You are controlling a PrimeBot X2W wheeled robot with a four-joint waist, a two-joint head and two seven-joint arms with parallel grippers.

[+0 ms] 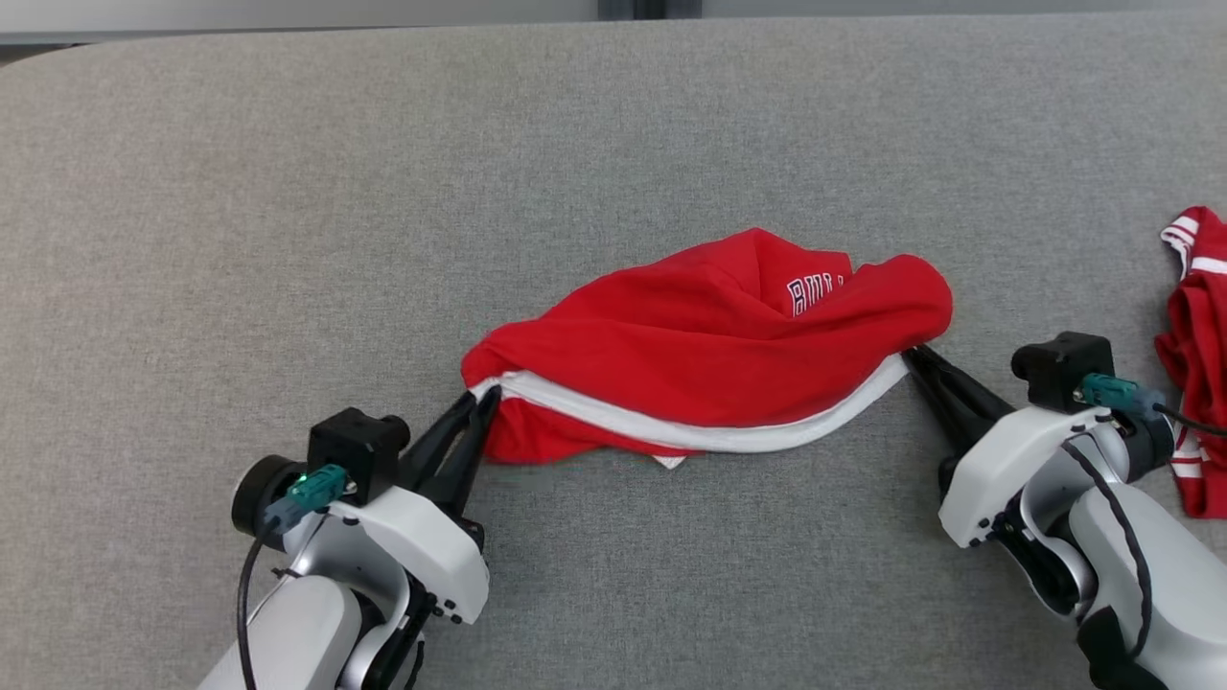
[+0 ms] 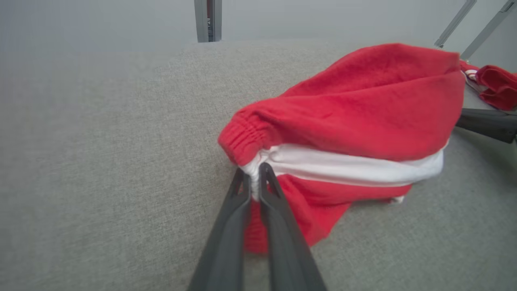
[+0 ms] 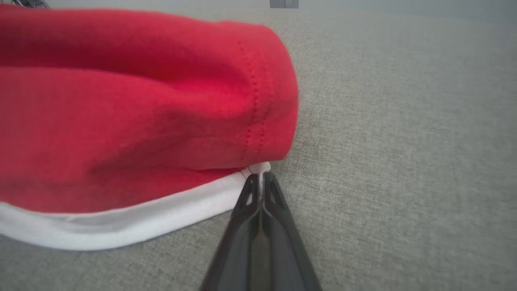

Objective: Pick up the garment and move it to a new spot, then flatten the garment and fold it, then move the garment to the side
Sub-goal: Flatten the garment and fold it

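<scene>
The garment (image 1: 709, 355) is held at its two ends so that it can be lifted and stretched between the arms. This hold is judged to suit either carrying it to a new spot or pulling it flat. The left gripper (image 1: 479, 402) is closed narrowly on the gathered left end, where the white band (image 1: 709, 436) bunches up. In the left wrist view, white fabric is seen pinched between the two dark fingers. The right gripper (image 1: 915, 356) is closed on the right end, its tips clamped at the very corner of the white band, just under the red hem. Only a sliver of fabric appears to be caught there, so this grip is judged the weaker one.

The garment is found near the middle of the grey cloth surface (image 1: 288, 240), between the two grippers, rumpled into a mound. It is bright red, soft and thick-looking. The white band sags along its near edge, elastic gathering is seen at the left end, and part of some white lettering is shown in a fold on top. A second red piece (image 1: 1193, 355) is seen well apart at the right edge.
</scene>
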